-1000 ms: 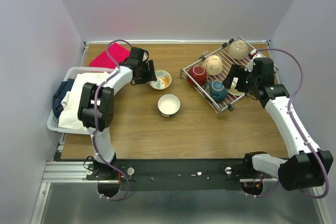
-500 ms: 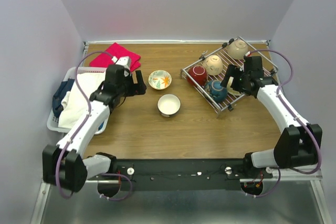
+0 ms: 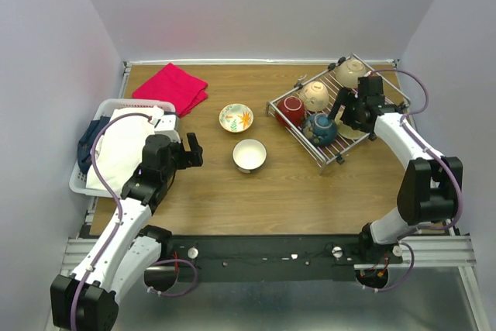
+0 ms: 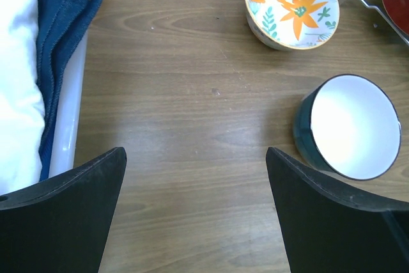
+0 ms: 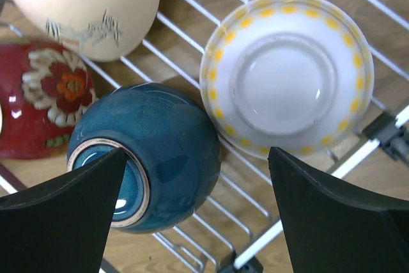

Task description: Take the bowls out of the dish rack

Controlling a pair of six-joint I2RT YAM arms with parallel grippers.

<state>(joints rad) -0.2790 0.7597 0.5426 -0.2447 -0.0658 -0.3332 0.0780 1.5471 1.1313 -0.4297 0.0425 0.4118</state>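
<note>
Right gripper (image 5: 197,153) hangs over the dish rack (image 5: 192,49), jaws spread wide, nothing held. The teal bowl (image 5: 160,151) lies right below it, upside down, offset toward one finger. An upturned white yellow-dotted bowl (image 5: 287,71) sits just beside it on the bars. The rack also holds a red bowl (image 5: 41,103) and two cream bowls (image 3: 314,96). Left gripper (image 4: 195,158), likewise wide open and empty, is well apart from the rack. The floral bowl (image 4: 292,6) and white-lined bowl (image 4: 348,126) stand on the table (image 4: 192,94) between the two. Right arm judged nearer for the next pick.

Table (image 3: 310,199) holds 2 bowls (image 3: 236,118) (image 3: 249,155), dish rack (image 3: 335,155), red cloth (image 3: 172,87), basket (image 3: 136,102).
</note>
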